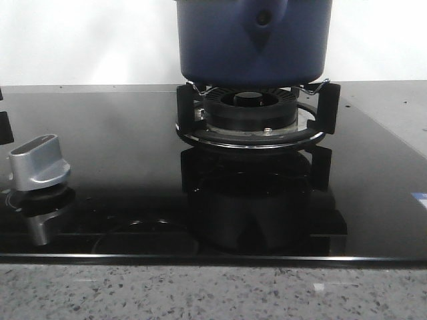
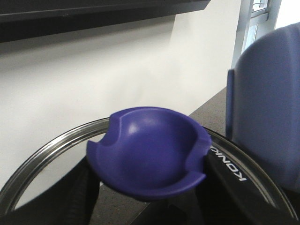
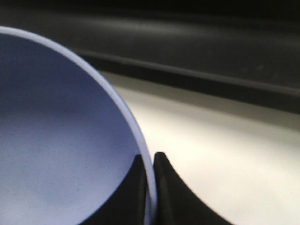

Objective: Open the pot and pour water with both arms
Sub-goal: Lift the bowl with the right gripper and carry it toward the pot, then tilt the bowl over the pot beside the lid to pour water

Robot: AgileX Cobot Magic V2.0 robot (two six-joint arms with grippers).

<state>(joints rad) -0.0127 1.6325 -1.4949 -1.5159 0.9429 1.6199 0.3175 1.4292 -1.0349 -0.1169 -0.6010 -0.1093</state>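
The right gripper (image 3: 149, 187) pinches the wall of a light blue container; the pot rests on the burner (image 1: 250, 110). The left gripper's grip can't be told.

The front view's top edge cuts off the pot (image 1: 253, 47), hiding its rim and both arms. In the right wrist view the light blue container is blurred and its left part runs out of frame. The left gripper (image 2: 150, 206) is mostly hidden beneath the blue knob (image 2: 150, 157).

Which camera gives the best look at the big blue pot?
The front view: the pot sits on the burner, its wall and handle mount clear. The left wrist view catches a blurred side of the light blue container instead; the right wrist view shows its wall pinched by the right gripper.
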